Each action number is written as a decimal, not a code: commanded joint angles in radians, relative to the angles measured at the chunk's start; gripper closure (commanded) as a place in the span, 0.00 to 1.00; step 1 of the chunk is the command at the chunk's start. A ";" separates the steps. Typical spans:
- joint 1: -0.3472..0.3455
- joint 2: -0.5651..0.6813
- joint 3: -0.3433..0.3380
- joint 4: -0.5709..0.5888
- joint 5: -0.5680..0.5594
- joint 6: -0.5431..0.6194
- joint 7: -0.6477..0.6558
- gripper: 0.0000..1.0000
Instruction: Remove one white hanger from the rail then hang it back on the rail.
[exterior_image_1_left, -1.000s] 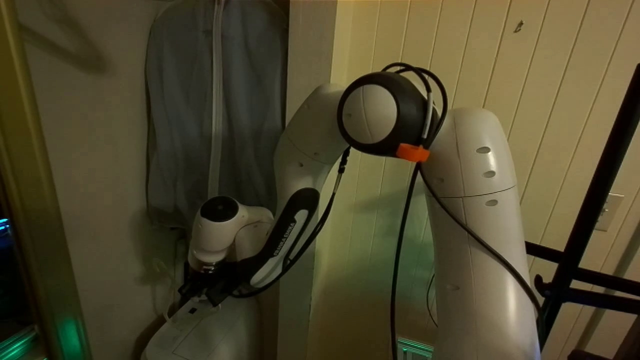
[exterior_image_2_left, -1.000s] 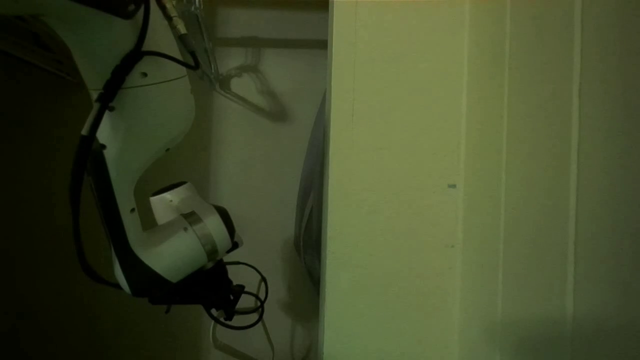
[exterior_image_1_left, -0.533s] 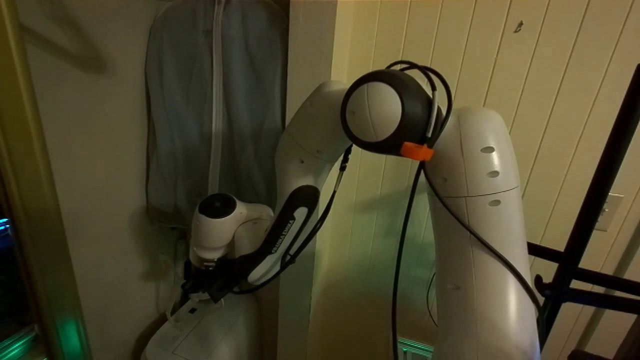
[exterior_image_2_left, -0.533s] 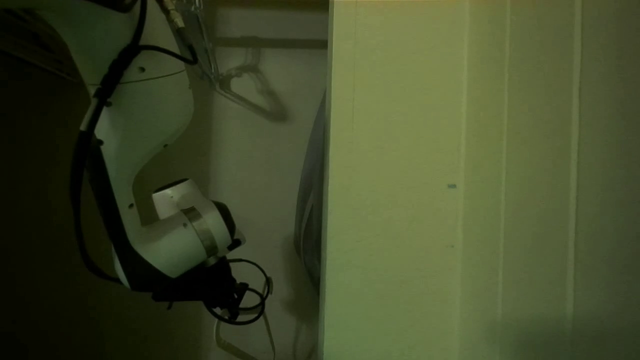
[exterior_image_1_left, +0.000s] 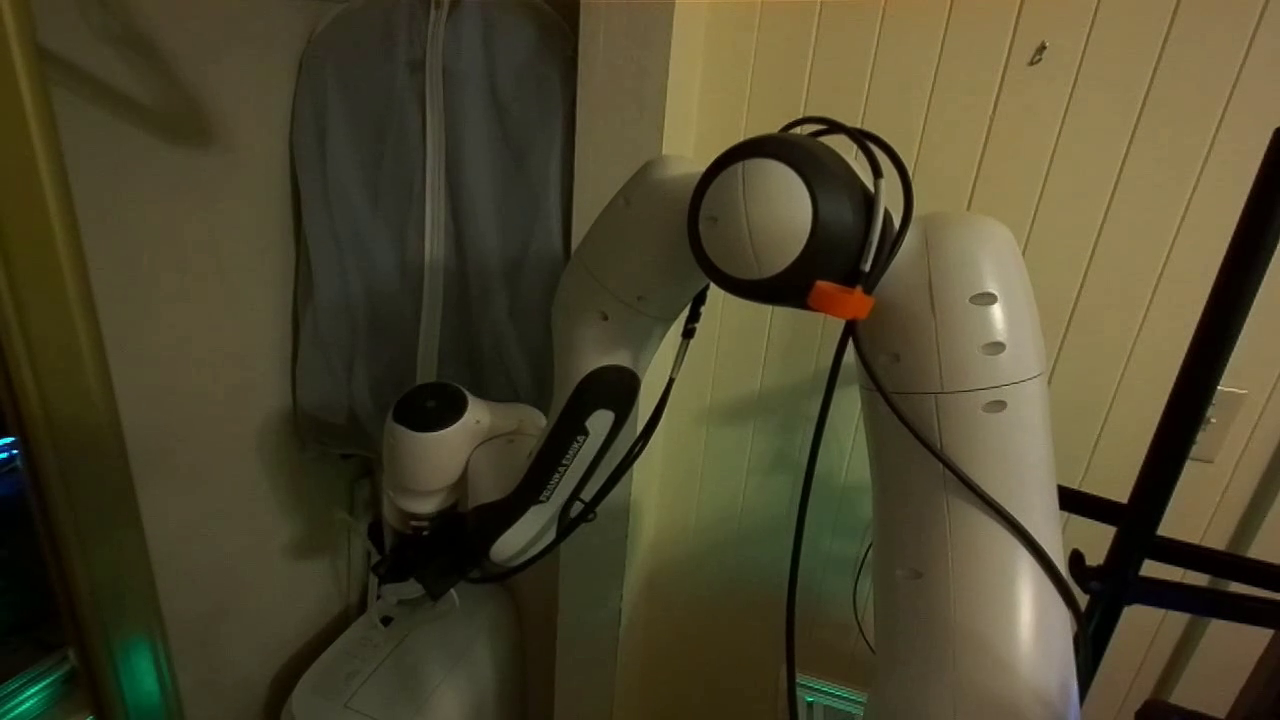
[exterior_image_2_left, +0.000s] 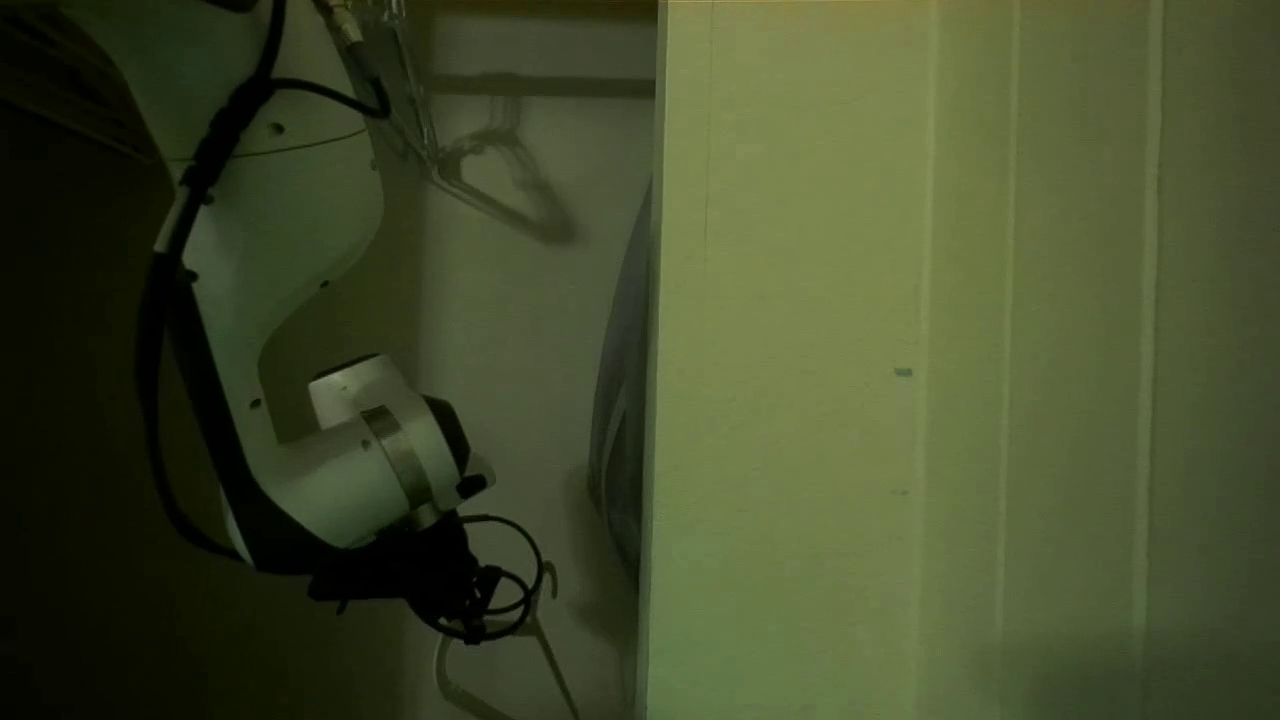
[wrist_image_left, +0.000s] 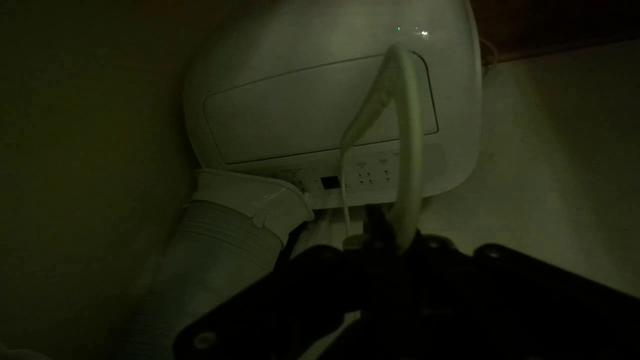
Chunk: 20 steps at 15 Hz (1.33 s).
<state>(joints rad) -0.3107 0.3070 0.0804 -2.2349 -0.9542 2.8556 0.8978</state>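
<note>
A white hanger is held in my gripper, well below the rail's height. It shows in the wrist view (wrist_image_left: 411, 130) rising from between the fingers, and its body and hook show below and beside the gripper in an exterior view (exterior_image_2_left: 556, 665). My gripper (wrist_image_left: 385, 245) is shut on the hanger; the fingertips are dark. It also shows in both exterior views (exterior_image_1_left: 412, 580) (exterior_image_2_left: 482, 615). More hangers (exterior_image_2_left: 418, 90) hang at the upper left, partly behind the arm. A dark horizontal bar (exterior_image_2_left: 570, 87) runs above; I cannot tell if it is the rail or its shadow.
A grey garment bag (exterior_image_1_left: 490, 220) hangs behind the wrist. A white appliance (wrist_image_left: 310, 110) with a hose (wrist_image_left: 220, 240) stands below the gripper. A pale wall edge (exterior_image_2_left: 662, 400) bounds the closet, and a black metal frame (exterior_image_1_left: 1170, 480) stands beside the arm's base.
The arm has risen slightly, and the gripper has moved a little up with the hanger. The hanger's hook and body now show more clearly in an exterior view. The hanger stays in the gripper.
</note>
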 joint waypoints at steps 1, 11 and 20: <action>-0.022 -0.040 0.031 -0.035 0.081 -0.043 -0.071 0.99; -0.040 -0.062 0.067 -0.036 0.215 -0.016 -0.137 0.99; -0.037 -0.039 0.042 -0.020 0.179 0.022 -0.100 0.99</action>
<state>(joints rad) -0.3413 0.2709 0.1278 -2.2485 -0.7745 2.8561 0.7897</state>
